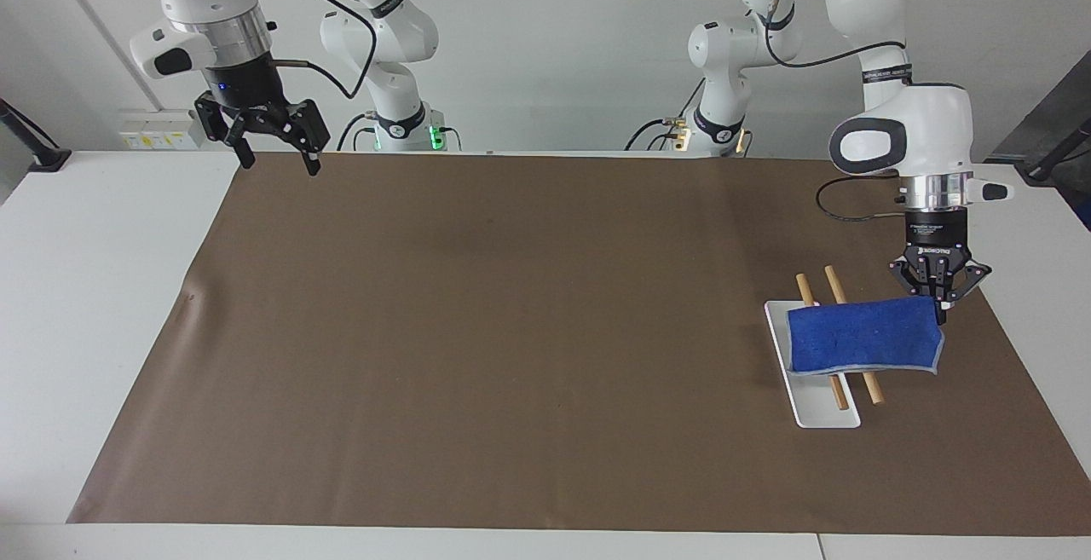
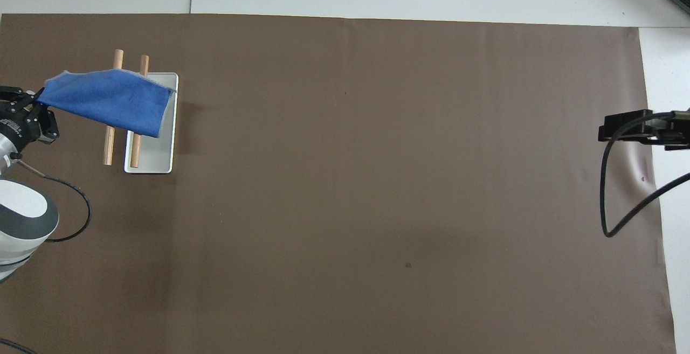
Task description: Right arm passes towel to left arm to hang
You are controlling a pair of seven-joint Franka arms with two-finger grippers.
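1. Towel draped across two wooden rods over white tray, toward left arm's end of worktop.
2. Left pincer pinches its corner.
3. Right pincer spread, empty, moves high over the right arm's end of the mat.
4. Soft, light, floppy; grip an edge.

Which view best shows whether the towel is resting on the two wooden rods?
The facing view: the towel drapes across both wooden rods, a corner at the left gripper. The overhead view shows only that the towel covers them.
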